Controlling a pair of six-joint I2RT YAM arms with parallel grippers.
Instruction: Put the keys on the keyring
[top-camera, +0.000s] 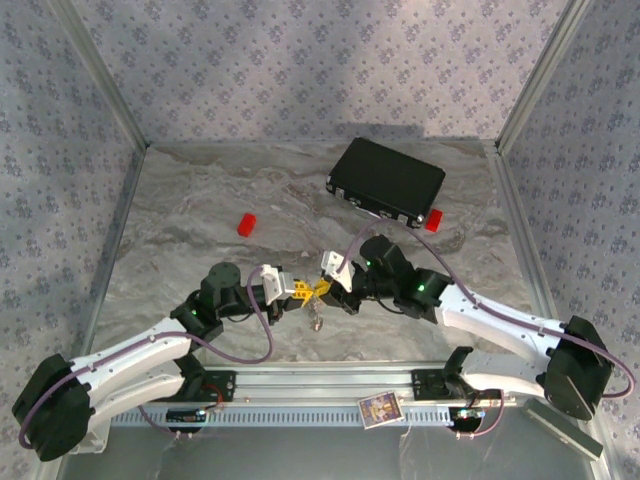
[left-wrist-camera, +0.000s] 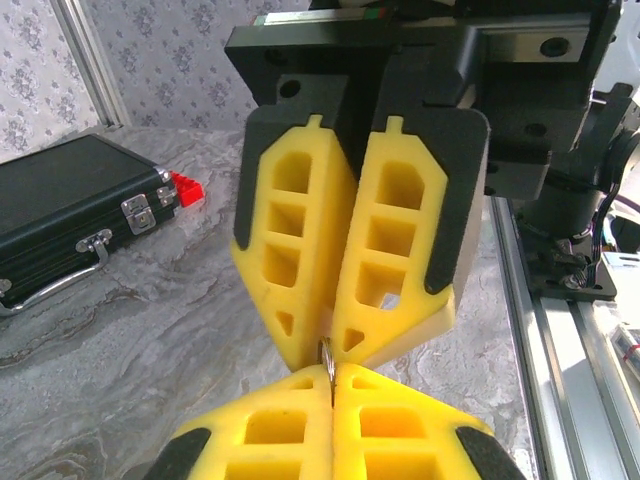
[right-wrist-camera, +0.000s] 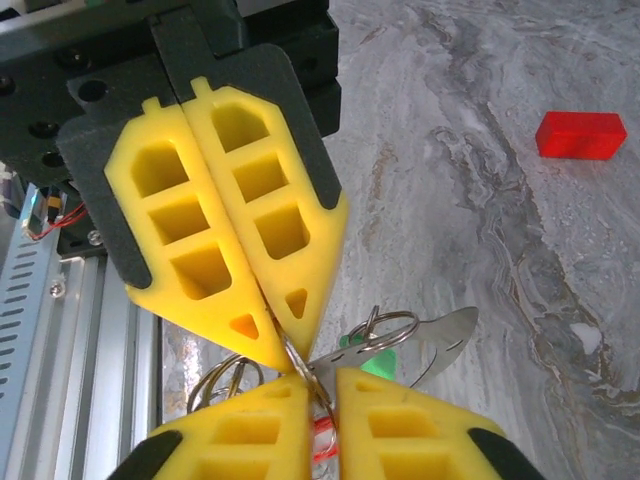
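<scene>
My two grippers meet tip to tip over the middle of the table, the left gripper (top-camera: 303, 292) coming from the left and the right gripper (top-camera: 325, 290) from the right. Between them is the keyring (right-wrist-camera: 300, 362), a thin silvery wire ring. In the left wrist view my left gripper (left-wrist-camera: 332, 378) is shut on the ring's edge (left-wrist-camera: 327, 355). The right gripper (right-wrist-camera: 322, 380) is closing on the same wire. A green key head (right-wrist-camera: 378, 362) and a red-and-white key (right-wrist-camera: 322, 432) hang at the ring, beside a leaf-shaped metal tag (right-wrist-camera: 445, 335) and smaller rings (right-wrist-camera: 215, 385).
A black case (top-camera: 387, 180) lies at the back right, with one red block (top-camera: 434, 219) at its corner. Another red block (top-camera: 247, 223) sits at the back left. The metal rail (top-camera: 320, 385) runs along the near edge. Walls enclose the table on three sides.
</scene>
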